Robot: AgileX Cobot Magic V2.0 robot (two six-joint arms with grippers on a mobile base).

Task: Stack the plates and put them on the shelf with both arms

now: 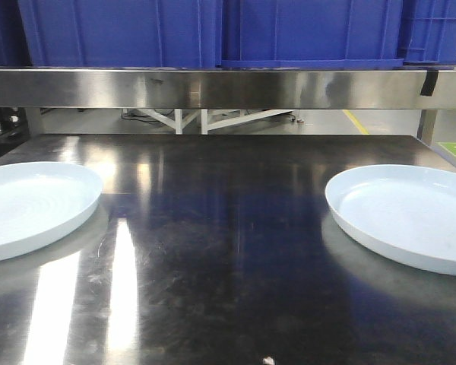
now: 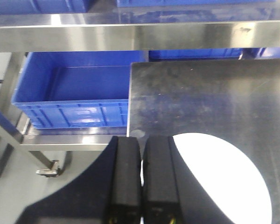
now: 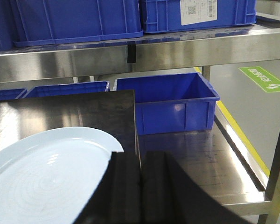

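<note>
So, left plate (image 1: 30,209): it lies flat at the table's (image 1: 228,258) left edge, partly out of the front view, with nothing on it.
Right plate (image 1: 410,217): it lies flat at the right edge, well apart from the other, so no stack is begun.
Left gripper (image 2: 140,142): the fingers sit side by side with only a sliver between them and hold nothing. It hangs over the table's left edge, just beside that plate's rim.
Right gripper (image 3: 140,156): the jaws are likewise all but together and empty, over the right edge beside its plate's rim.
Step in hand: by my judgement, the first pick-up, one plate to go onto the other.
Doing it well: spread the jaws before you close in. The rim is low and glossy, so come in low from the table-edge side, bite the rim squarely and lift level.
Shelf (image 1: 213,87): a steel one spans the far edge and carries blue crates (image 1: 121,30), so mind your clearance beneath it.
Front view alone: you see both plates at once and the bare steel between them, but no gripper.
Wrist views alone: you see each gripper's jaws and its nearness to the rim, plus a lower crate (image 3: 168,102) beyond the table's side.
</note>
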